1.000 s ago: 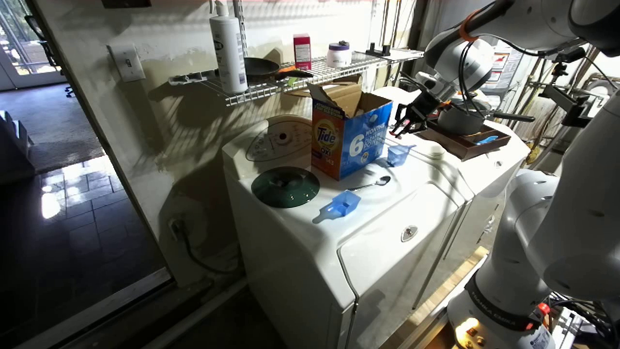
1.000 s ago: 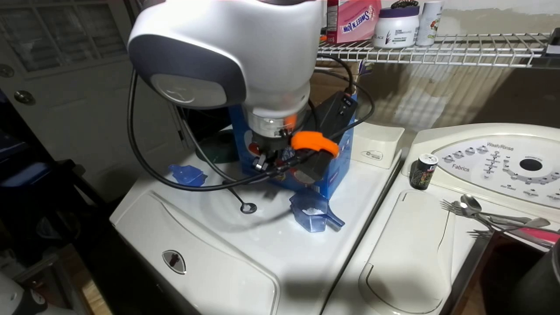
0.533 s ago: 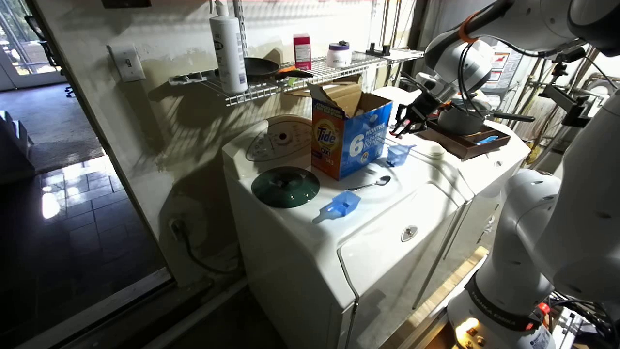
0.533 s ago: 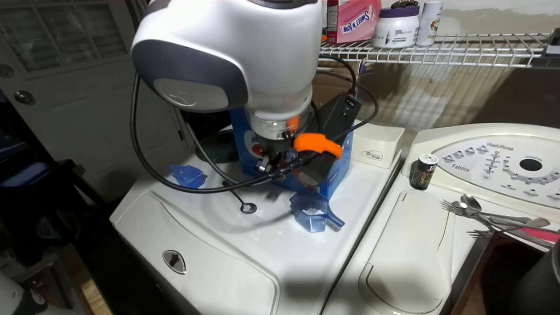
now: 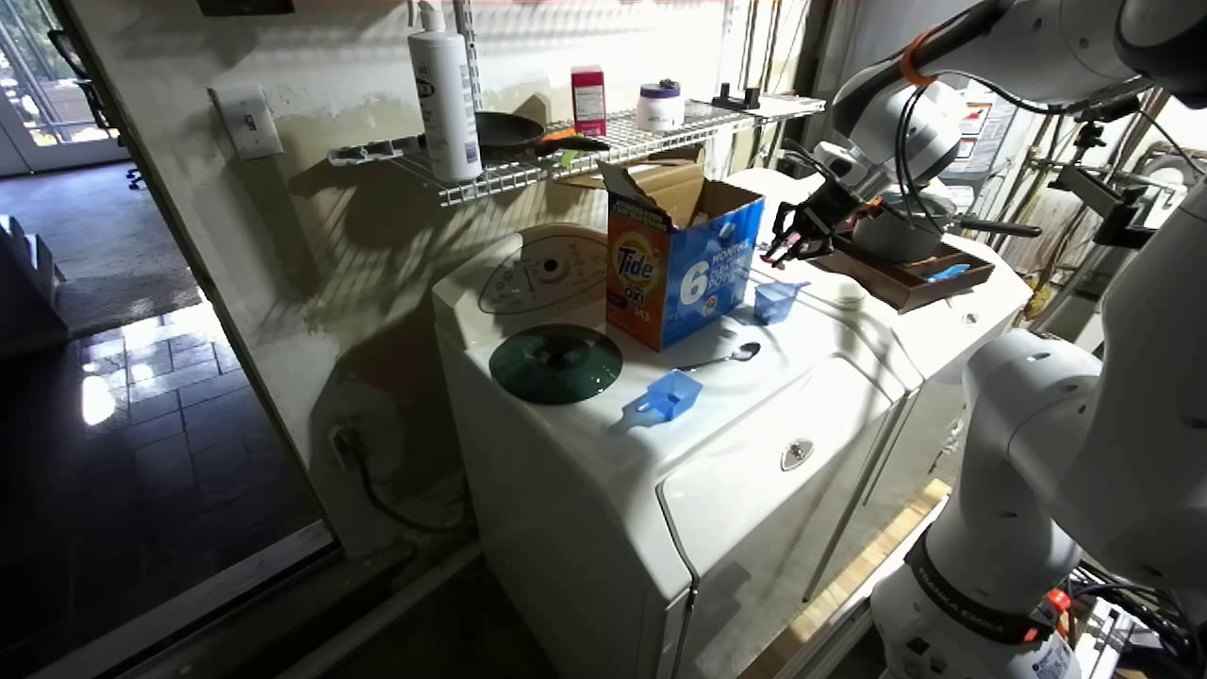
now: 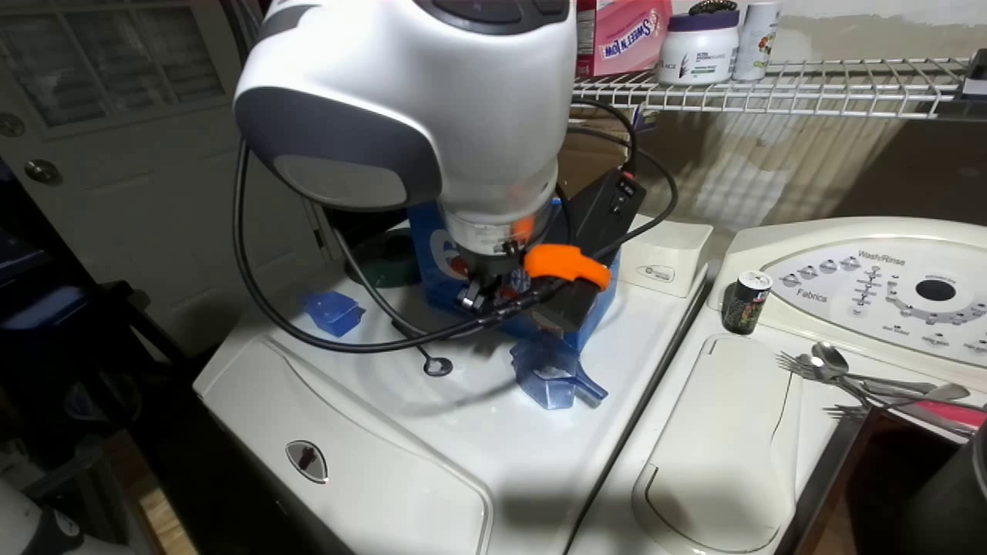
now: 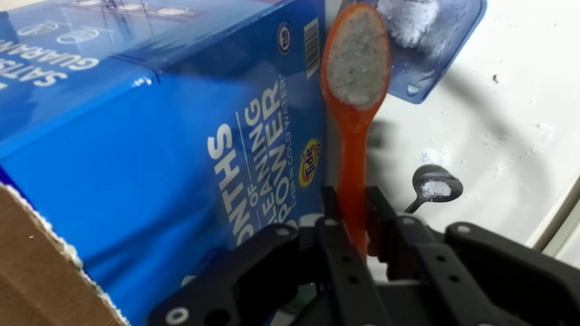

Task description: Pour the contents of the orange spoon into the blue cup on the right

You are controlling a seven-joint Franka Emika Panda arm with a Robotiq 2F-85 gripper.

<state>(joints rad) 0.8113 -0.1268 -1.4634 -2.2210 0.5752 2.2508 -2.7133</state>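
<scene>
My gripper point(image 7: 352, 199) is shut on the handle of the orange spoon point(image 7: 352, 154) in the wrist view. The spoon's bowl is level-looking and full of greyish-white powder. The right blue cup point(image 7: 435, 50) lies just beyond and right of the bowl, with white powder inside; the bowl overlaps its edge in this view. In both exterior views this cup point(image 5: 775, 302) point(image 6: 547, 378) stands on the washer beside the cardboard box. In an exterior view my gripper point(image 5: 771, 247) hangs above it. The arm hides the gripper's fingers in an exterior view. I cannot make out the spoon's bowl in either exterior view.
The blue-faced box point(image 5: 702, 273) point(image 7: 181, 136) stands close to the spoon's left. Another blue cup point(image 5: 673, 396) point(image 6: 333, 312) and a metal spoon point(image 5: 745, 352) point(image 7: 436, 186) with powder lie on the washer. A wire shelf point(image 6: 810, 89) runs behind. A tray with a pot point(image 5: 901, 231) stands farther right.
The arm has shifted slightly right and downward in an exterior view, with its cable following. The left blue cup has tipped or turned slightly; the right cup, the metal spoon and the box have not moved.
</scene>
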